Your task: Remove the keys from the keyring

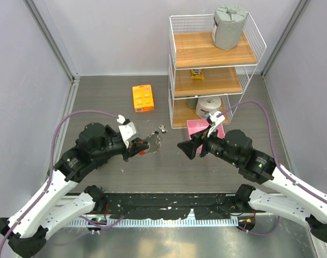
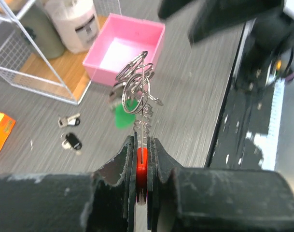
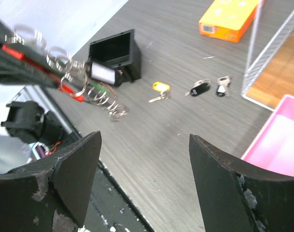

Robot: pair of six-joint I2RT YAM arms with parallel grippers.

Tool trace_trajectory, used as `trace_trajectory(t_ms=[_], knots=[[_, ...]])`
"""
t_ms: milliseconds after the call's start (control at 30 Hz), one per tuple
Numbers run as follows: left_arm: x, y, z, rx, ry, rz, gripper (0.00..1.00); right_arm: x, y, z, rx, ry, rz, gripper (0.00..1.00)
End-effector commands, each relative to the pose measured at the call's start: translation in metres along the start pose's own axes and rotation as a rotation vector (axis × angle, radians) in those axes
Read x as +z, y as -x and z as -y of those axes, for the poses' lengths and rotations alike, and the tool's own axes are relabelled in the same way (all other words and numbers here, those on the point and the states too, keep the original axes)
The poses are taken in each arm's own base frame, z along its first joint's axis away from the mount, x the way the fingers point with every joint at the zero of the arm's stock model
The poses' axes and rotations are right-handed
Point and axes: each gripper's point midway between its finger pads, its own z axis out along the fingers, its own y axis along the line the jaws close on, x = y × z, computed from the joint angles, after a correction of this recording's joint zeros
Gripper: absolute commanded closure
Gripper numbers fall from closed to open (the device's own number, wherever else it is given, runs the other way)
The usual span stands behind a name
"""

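Red strap (image 2: 142, 169) is what the left claw (image 2: 143, 145) is pressed onto, so the keyring (image 2: 137, 87) sits up in the air off the counter (image 2: 195, 96). Its chain and loops stick out toward the right claw (image 3: 144, 140), which is spread wide with nothing in it, a bit apart from the ring. Three keys (image 3: 200, 88) lie loose on the counter near the wire shelf (image 1: 198, 51), and a green tag (image 2: 121, 115) hangs among the loops, so I'd guess that key is next. My take: hold the left pinch firm so the ring doesn't swing, and bring the right claw in on the key's head rather than the floppy tag. Then walk it round the coil instead of yanking, since a straight pull probably just drags the whole bunch.
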Motion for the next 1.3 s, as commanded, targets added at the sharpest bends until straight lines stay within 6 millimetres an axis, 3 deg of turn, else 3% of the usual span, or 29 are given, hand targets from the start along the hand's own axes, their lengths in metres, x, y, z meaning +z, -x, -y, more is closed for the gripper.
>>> trace_trajectory(t_ms=[0, 100, 267, 400, 500, 700, 967, 1267], knots=[[-0.025, -0.018, 0.008, 0.334, -0.071, -0.130, 1.00, -0.007, 0.014, 0.026, -0.062, -0.138, 0.076, 0.20], [-0.038, -0.013, 0.001, 0.455, -0.037, -0.163, 1.00, -0.003, 0.011, 0.031, -0.096, -0.156, 0.059, 0.20], [-0.054, -0.021, 0.000, 0.586, -0.105, -0.304, 1.00, 0.012, 0.006, 0.021, -0.121, -0.092, 0.039, 0.21], [-0.063, -0.022, -0.004, 0.717, -0.136, -0.364, 1.00, 0.020, 0.003, -0.013, -0.181, 0.113, 0.027, 0.23], [-0.065, -0.012, -0.004, 0.782, -0.141, -0.335, 1.00, 0.017, -0.003, -0.044, -0.236, 0.308, 0.012, 0.23], [-0.063, 0.001, 0.001, 0.826, -0.161, -0.281, 1.00, 0.015, 0.002, -0.081, -0.271, 0.520, 0.034, 0.23], [-0.066, 0.007, 0.009, 0.827, -0.184, -0.251, 1.00, 0.025, 0.004, -0.109, -0.297, 0.625, 0.030, 0.25], [-0.070, 0.011, 0.013, 0.838, -0.181, -0.225, 1.00, 0.036, 0.004, -0.137, -0.315, 0.691, 0.015, 0.42]])
